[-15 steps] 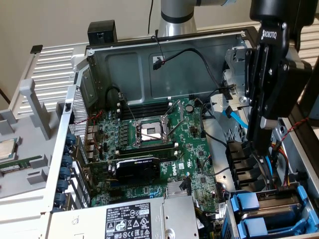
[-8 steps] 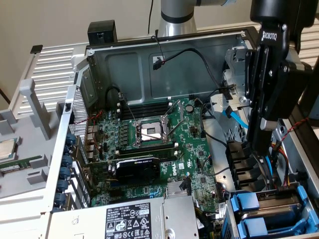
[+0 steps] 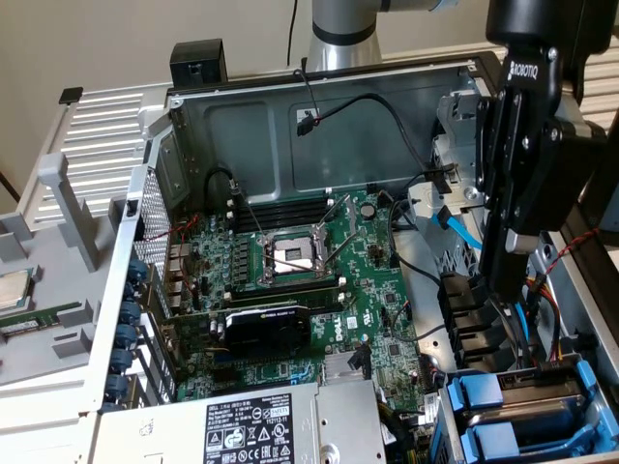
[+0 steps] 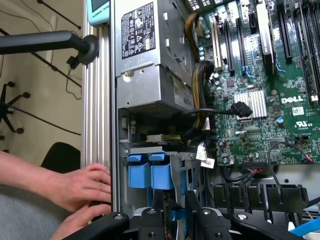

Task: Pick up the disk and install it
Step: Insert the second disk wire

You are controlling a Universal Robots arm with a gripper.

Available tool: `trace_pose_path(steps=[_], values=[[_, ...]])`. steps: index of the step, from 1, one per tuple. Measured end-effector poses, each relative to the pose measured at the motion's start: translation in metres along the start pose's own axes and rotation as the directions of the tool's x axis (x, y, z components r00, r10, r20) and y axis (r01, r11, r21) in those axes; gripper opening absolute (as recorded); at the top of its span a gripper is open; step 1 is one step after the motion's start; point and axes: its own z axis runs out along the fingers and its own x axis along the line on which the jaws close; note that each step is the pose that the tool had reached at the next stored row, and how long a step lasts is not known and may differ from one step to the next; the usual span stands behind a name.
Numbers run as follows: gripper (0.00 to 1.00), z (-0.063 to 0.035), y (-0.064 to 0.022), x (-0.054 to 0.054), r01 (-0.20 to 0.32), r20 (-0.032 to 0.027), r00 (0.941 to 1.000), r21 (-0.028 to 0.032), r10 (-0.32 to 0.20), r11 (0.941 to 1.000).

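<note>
Directly under the tool point(image 3: 503, 285), grip unreadable, the disk point(image 3: 527, 385) flat, lengthwise across exterior view.

you see end effector point(image 3: 522, 253) fingertips in plain view above drive cage point(image 3: 527, 411); disk point(image 4: 176, 220) mostly blocked by fingers point(image 4: 157, 222); hand point(image 4: 80, 192) cut off by frame edge.

Green motherboard point(image 3: 319, 290), grey power supply point(image 4: 145, 55)

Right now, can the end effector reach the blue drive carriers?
Probably yes: the end effector hangs right above the blue drive carriers, nothing between. A person's hand rests on the case rail alongside.
</note>
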Motion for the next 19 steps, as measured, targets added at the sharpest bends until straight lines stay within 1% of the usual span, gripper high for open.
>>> trace_pose_path(steps=[6, 7, 8, 10, 19], values=[[0.31, 0.0, 0.0, 0.0, 0.001, -0.0002, 1.0, -0.0008, -0.001, 1.0], [0.29, 0.0, 0.0, 0.0, 0.001, -0.0004, 1.0, -0.0009, -0.001, 1.0], [0.29, 0.0, -0.0001, 0.0, 0.001, -0.0007, 1.0, -0.0011, -0.001, 1.0], [0.16, -0.0001, -0.0003, 0.0, 0.001, -0.0011, 1.0, -0.0012, -0.001, 1.0], [0.16, -0.0001, -0.0006, -0.0001, 0.001, -0.0011, 1.0, -0.0015, -0.001, 1.0]])
